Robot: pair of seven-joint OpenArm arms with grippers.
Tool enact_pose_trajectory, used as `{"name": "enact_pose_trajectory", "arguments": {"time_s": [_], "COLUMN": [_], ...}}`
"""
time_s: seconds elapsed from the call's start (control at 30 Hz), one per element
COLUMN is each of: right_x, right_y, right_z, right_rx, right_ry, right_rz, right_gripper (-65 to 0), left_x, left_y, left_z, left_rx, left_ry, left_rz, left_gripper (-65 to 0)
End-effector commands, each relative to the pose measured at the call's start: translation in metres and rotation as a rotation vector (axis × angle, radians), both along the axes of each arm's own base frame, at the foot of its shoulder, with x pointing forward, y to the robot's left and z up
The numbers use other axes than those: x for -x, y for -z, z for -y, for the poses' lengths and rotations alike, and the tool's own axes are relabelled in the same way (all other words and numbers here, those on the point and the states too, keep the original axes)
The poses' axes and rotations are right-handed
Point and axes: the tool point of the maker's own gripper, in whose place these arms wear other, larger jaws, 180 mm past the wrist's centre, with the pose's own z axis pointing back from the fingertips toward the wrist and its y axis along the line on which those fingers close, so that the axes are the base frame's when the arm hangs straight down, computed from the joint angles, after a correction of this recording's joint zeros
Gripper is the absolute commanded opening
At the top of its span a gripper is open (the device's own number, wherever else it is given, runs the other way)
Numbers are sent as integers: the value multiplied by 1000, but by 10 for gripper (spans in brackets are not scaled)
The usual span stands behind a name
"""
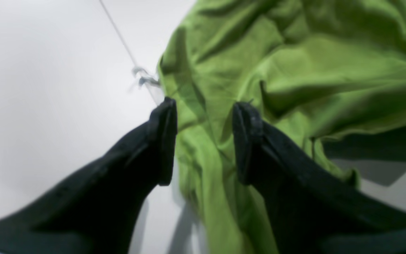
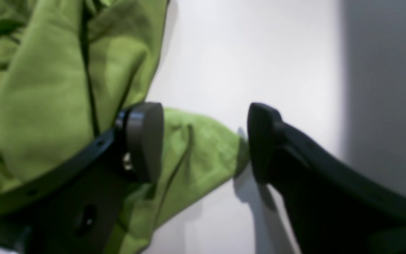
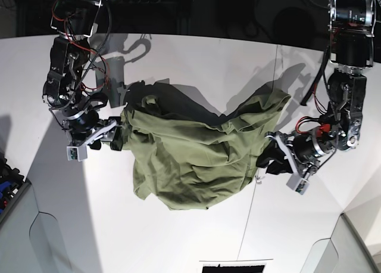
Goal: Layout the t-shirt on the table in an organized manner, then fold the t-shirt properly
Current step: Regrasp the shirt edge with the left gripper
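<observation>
At the left of the base view, the right end effector [image 3: 116,137] sits low at the t-shirt's [image 3: 190,151] edge. Its wrist view shows the fingers [image 2: 143,141] standing apart, a fold of green cloth lying between them with nothing pinched; one finger rests against the fabric, the other over bare desk [image 3: 178,237].

In the middle, the t-shirt lies crumpled in a loose heap on the white desk, bunched into deep creases, so neither sleeves nor collar can be picked out for certain. A thin dark seam [image 3: 249,222] runs across the desk beneath and beside it.

At the right, the left end effector [image 3: 268,157] reaches into the opposite edge of the heap. Its fingers [image 1: 164,141] are also apart, straddling a ridge of cloth near the shirt's border, not closed on it.

The shirt looks light, limp and soft, so it should drape and stretch rather than hold any shape, and a single layer may slip from a shallow pinch. The better hold is probably on a hem or shoulder edge at each side, both arms then drawing outward to spread it flat. Grabbing a mid-body fold would likely drag several layers together.
</observation>
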Motion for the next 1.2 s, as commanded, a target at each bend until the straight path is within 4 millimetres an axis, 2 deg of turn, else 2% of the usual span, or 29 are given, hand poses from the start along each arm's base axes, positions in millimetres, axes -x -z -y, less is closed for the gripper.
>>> {"name": "enact_pose_trajectory", "arguments": {"time_s": [0.0, 0.27, 0.43, 0.63, 0.73, 0.97, 1.17], "right_x": [-10, -5, -4, 0, 4, 5, 5], "right_y": [-13, -7, -6, -1, 2, 4, 4], "right_z": [2, -16, -28, -30, -29, -29, -29], "right_rx": [-2, -1, 5, 5, 14, 19, 19], "right_ry": [1, -76, -112, -116, -118, -120, -120], "right_rz": [40, 14, 10, -1, -12, -17, -17], "right_gripper": [-277, -277, -277, -277, -277, -277, -277], "left_x": [-12, -15, -18, -29, -31, -29, -28], "left_y": [-14, 15, 16, 14, 16, 40, 44], "left_z": [-2, -4, -6, -21, -16, -7, -2], "left_rx": [29, 36, -5, -70, -80, -176, -180], "left_ry": [-12, -63, -61, -123, -109, -71, -63], "left_rz": [44, 25, 57, 89, 86, 92, 92], "left_gripper": [-365, -365, -365, -365, -365, -365, -366]}}
